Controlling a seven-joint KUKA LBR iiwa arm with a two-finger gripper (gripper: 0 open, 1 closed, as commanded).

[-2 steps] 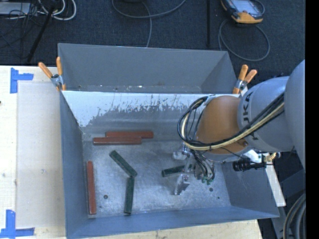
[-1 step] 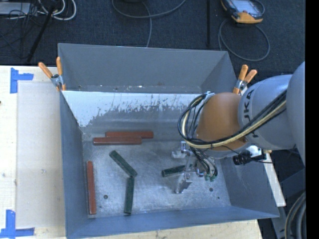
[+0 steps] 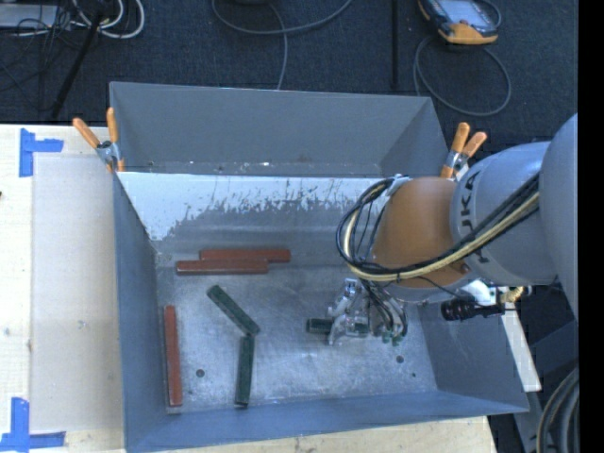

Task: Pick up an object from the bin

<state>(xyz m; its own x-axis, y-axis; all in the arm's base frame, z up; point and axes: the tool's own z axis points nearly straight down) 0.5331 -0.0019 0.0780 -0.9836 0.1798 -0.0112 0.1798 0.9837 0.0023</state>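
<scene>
End effector (image 3: 351, 325) sits low over the floor of the grey metal bin (image 3: 274, 140), at about 4 o'clock. Clenched or released: cannot tell. Nearest thing is a small dark green block (image 3: 319, 326) just beside it at its 9 o'clock; contact unclear. To grasp it well, probably centre over the block, then descend straight. Two dark green flat bars (image 3: 233, 310) and three reddish-brown flat bars (image 3: 234, 260) lie well apart, toward 8 and 10 o'clock.

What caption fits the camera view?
Gripper low in grey bin beside a small dark piece; brown sticks and green sticks lie left.
</scene>
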